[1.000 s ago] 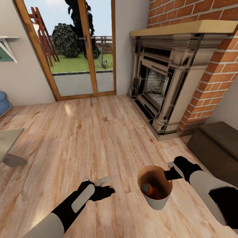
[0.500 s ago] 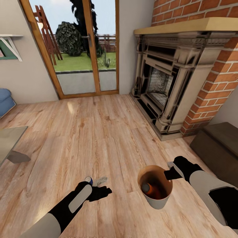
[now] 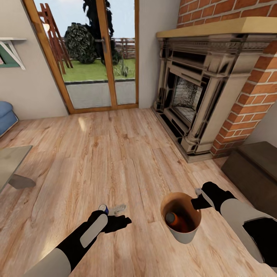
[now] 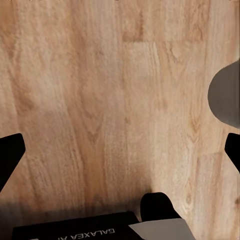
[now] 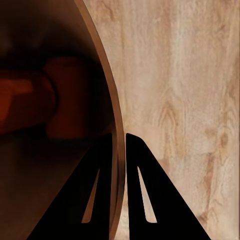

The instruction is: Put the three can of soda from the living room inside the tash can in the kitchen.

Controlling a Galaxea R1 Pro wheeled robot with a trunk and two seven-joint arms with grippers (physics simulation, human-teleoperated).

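Right end effector (image 3: 198, 200) pinches the rim of the round tapered grey-tan trash can (image 3: 181, 234), one black finger (image 5: 102, 190) inside the brown wall and the other outside, clenched on the thin edge. The bin hangs at the 9 o'clock side of that end effector in the head view, above the warm wood-plank floor (image 3: 115, 154). Inside it lies an orange soda can with a grey metal top (image 3: 172, 219); the right wrist view shows orange shapes (image 5: 30, 100) deep in the shadowed interior.

Left end effector (image 3: 125, 221) points toward 3 o'clock, low over the floor, its fingers spread wide apart and released, gripping nothing. A dark blue soda can with a grey top (image 3: 103, 209) sits just behind the left wrist, at about 10 o'clock from the fingertips.

White lettering reading "GALAXEA" (image 4: 92, 233) appears upside down on the black housing in the left wrist view.
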